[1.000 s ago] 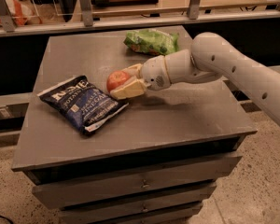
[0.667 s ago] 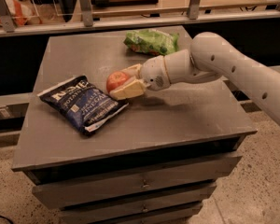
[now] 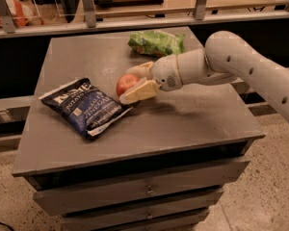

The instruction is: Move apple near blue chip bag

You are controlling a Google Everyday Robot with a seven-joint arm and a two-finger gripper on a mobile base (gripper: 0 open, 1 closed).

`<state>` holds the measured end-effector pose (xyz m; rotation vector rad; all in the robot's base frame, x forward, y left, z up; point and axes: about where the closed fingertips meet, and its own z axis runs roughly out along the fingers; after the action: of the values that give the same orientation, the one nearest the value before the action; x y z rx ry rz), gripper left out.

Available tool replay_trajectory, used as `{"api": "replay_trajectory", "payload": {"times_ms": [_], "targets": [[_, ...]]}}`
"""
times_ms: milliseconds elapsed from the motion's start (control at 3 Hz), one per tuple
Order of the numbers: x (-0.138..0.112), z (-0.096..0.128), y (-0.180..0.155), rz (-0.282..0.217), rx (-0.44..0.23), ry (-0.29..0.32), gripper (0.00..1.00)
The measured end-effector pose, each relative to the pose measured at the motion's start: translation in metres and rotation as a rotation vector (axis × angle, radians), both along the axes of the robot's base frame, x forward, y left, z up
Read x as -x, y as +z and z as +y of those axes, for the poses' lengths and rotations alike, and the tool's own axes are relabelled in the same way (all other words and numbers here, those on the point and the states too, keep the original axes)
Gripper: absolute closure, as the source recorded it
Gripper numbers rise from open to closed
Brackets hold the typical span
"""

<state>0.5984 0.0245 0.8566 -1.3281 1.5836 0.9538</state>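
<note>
The red apple [image 3: 125, 83] with a yellowish patch is on the table top, close to the right edge of the dark blue chip bag [image 3: 84, 107], which lies flat on the left half of the grey table [image 3: 183, 124]. My gripper [image 3: 136, 81] reaches in from the right. Its two pale fingers [image 3: 138, 92] sit on either side of the apple, one behind and one in front, wide open. The right part of the apple is hidden by the fingers.
A green snack bag [image 3: 156, 42] lies at the back of the table, behind my wrist. The table is a drawer cabinet with a railing and shelf behind it. My white arm [image 3: 241, 61] spans the right side of the table.
The apple and the gripper have shifted slightly to the right. The blue chip bag has not moved.
</note>
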Motion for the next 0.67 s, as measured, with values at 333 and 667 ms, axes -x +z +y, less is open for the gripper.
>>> {"api": "replay_trajectory", "payload": {"times_ms": [333,667], "targets": [[0.0006,-0.0027,0.0012,-0.002,-0.001,-0.006,0.0],[0.0014,-0.0114,0.0047,0.001,-0.005,-0.017,0.0]]}}
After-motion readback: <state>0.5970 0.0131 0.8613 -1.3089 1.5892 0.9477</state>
